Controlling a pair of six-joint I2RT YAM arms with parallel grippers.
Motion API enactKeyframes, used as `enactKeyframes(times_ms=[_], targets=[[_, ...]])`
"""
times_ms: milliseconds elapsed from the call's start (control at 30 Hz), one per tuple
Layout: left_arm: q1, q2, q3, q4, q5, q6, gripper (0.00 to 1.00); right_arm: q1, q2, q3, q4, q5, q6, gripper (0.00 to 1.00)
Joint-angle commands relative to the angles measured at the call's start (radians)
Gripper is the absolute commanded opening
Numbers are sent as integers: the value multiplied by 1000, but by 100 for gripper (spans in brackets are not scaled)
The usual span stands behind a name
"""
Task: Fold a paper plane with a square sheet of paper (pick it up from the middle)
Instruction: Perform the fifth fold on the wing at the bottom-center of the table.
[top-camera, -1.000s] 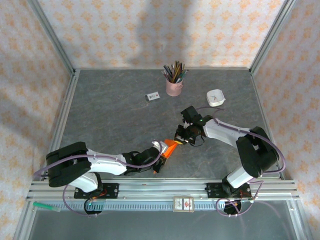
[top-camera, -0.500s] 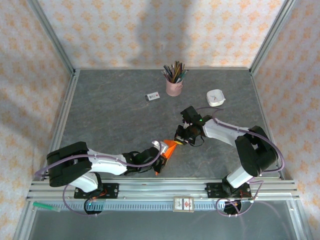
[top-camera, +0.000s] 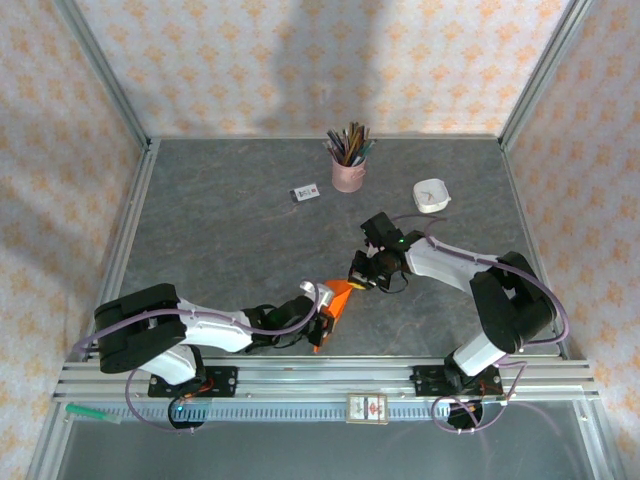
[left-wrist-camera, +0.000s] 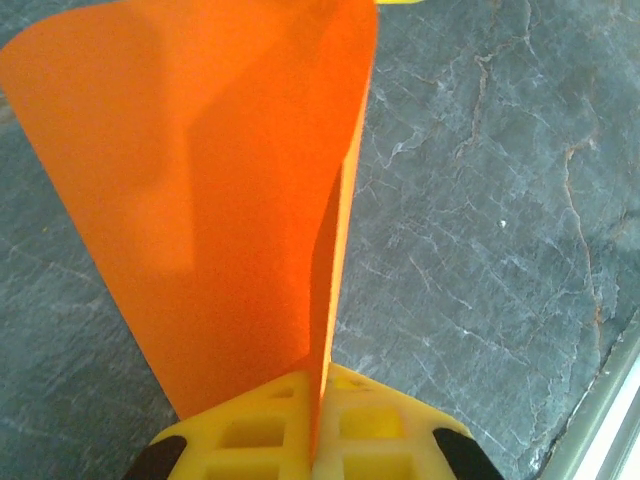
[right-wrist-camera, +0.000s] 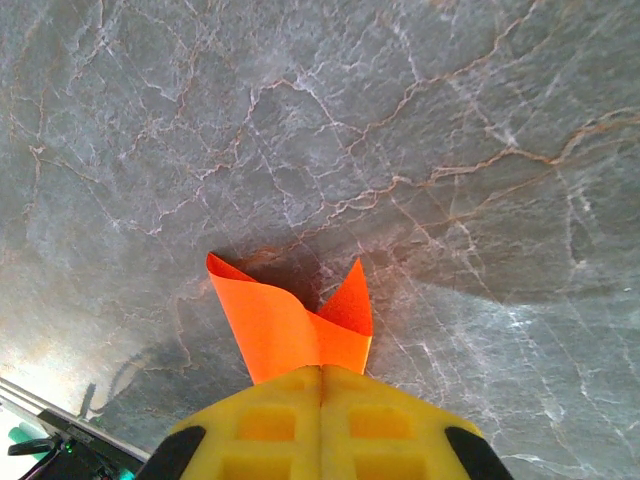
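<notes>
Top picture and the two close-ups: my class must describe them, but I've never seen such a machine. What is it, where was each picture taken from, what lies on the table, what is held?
The machine is a left arm and a right arm, bolted at the near edge of a grey table. The wide picture comes from a fixed camera above and behind them. Each close-up comes from a camera on one arm's wrist, looking past its yellow fingers. The left tool and the right tool are both shut on one folded orange paper, held between them. On the table stand a pink pencil cup, a small white card and a small white dish.
</notes>
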Motion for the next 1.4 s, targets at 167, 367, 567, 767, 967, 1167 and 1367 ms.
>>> enactKeyframes(times_ms=[167,367,567,767,967,1167,1367], targets=[[-2,-26,-26,-2,-24,-40,14,1,-17,-24,26,25,11,0],[-2,-41,-8,-26,-18,-26,20,1,-18,-36,42,17,22,0],[-2,-42,5,-37,-20,-21,24,1,-21,-46,45,15,25,0],[-2,-66,8,-43,-20,-25,25,1,-23,-47,44,16,24,0],[-2,-65,7,-47,-20,-25,15,1,-23,-48,45,17,24,0],[-2,-63,6,-46,-26,-28,8,1,-30,-61,55,17,33,0],[-2,-69,5,-37,-23,-39,18,3,-35,-67,65,17,41,0]])
